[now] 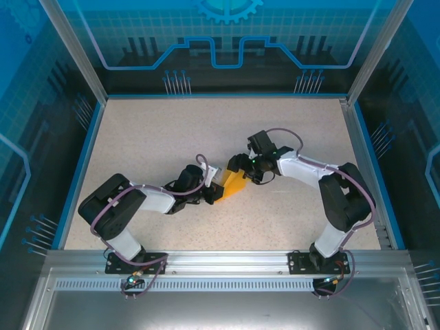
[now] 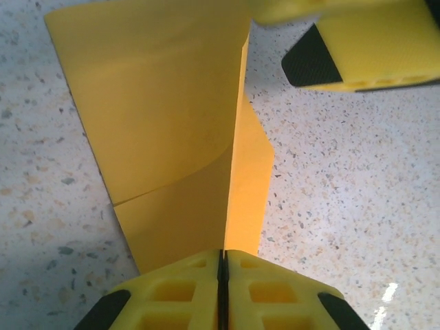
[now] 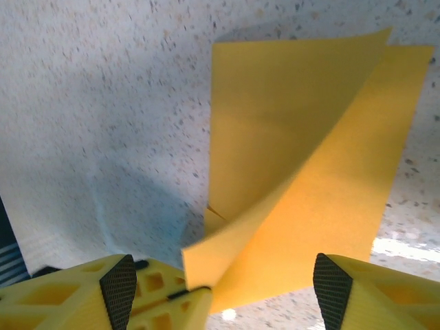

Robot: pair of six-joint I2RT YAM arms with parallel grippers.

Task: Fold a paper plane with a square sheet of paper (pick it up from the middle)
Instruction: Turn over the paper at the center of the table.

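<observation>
Paper [image 1: 236, 183], folded over (loosely, its layers parted), stands near the middle of the table [image 1: 172, 130], pinched in the closed left hand [image 2: 223, 265]; the right hand [image 3: 223, 292] gapes wide, gripping nothing.

On table [image 1: 172, 130], sheet of paper [image 1: 236, 183], left hand [image 1: 218, 191] at its left, right hand [image 1: 249, 172] at its right

Bright even light, soft shadows, small glints, blurry foreground.
</observation>
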